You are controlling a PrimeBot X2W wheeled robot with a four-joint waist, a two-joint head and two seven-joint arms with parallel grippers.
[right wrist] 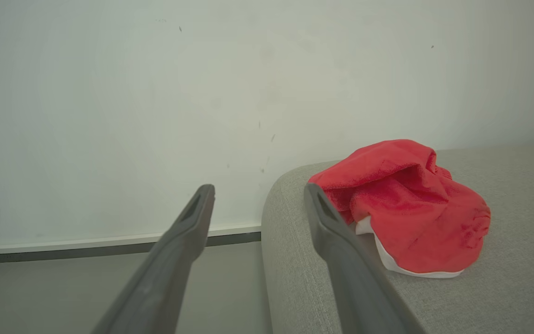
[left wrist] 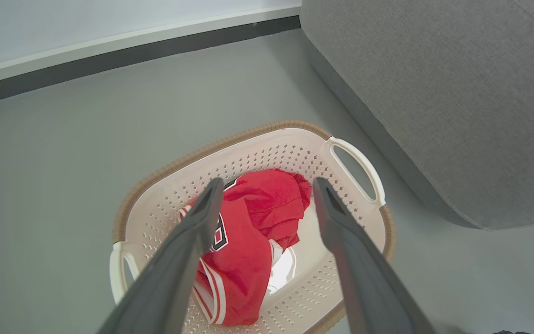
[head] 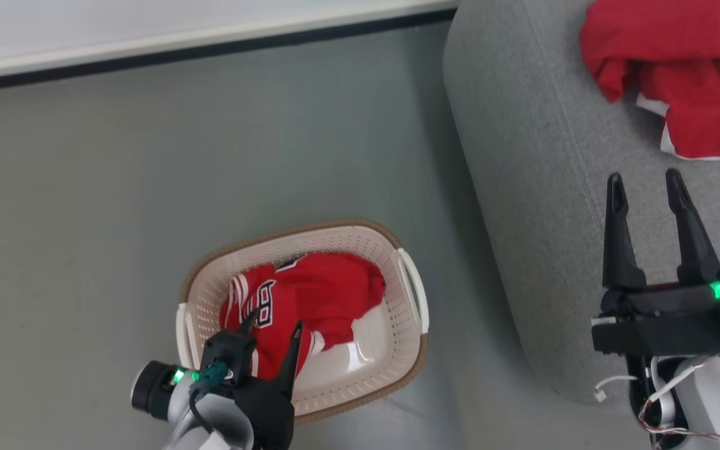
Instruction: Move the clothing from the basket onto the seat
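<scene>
A cream basket (head: 411, 294) (left wrist: 355, 162) with a brown rim stands on the grey floor. Red clothing (head: 325, 294) (left wrist: 248, 232) with white striped trim and a dark numeral lies crumpled inside it. My left gripper (head: 272, 322) (left wrist: 267, 185) hovers open well above the basket's near side, holding nothing. Another red piece of clothing (head: 679, 69) (right wrist: 410, 208) lies bunched on the grey seat (head: 535, 156) (right wrist: 503, 287) (left wrist: 434, 93). My right gripper (head: 644, 181) (right wrist: 257, 192) stands open over the seat's front edge, empty.
A white wall with a dark baseboard (head: 210, 47) (right wrist: 109, 250) runs along the far side. Bare grey floor (head: 116, 187) surrounds the basket, with a narrow gap between the basket and the seat's rounded side.
</scene>
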